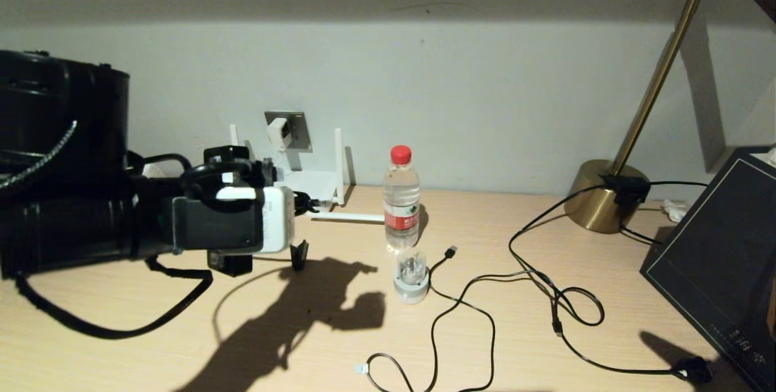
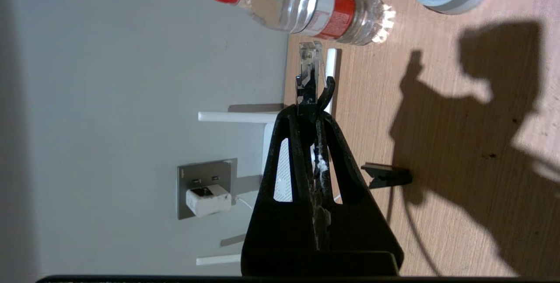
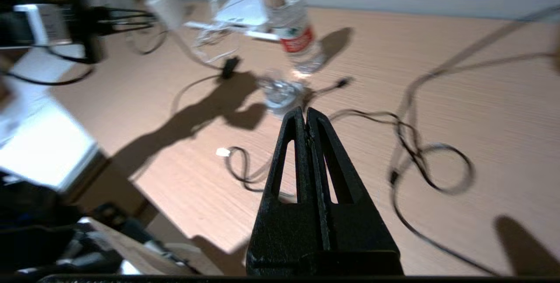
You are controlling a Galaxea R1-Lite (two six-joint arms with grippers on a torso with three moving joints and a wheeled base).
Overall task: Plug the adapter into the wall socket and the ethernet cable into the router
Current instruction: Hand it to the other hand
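Note:
The white adapter [image 1: 278, 132] sits plugged into the grey wall socket [image 1: 294, 130]; the left wrist view shows the same adapter [image 2: 208, 201] on the socket [image 2: 205, 174]. My left gripper [image 2: 309, 110] is shut on the ethernet cable, whose clear RJ45 plug [image 2: 309, 61] sticks out past the fingertips. In the head view this gripper [image 1: 308, 203] hovers just in front of the white router [image 1: 313, 185]. A black clip with a thin cable at it stands on the table below. My right gripper [image 3: 306, 114] is shut on nothing, above the table's front right.
A water bottle [image 1: 401, 199] stands right of the router, with a clear-domed white gadget [image 1: 411, 275] in front of it. Thin black cables [image 1: 545, 295] loop across the table's right half. A brass lamp [image 1: 605, 198] and a black box [image 1: 715, 271] stand at the right.

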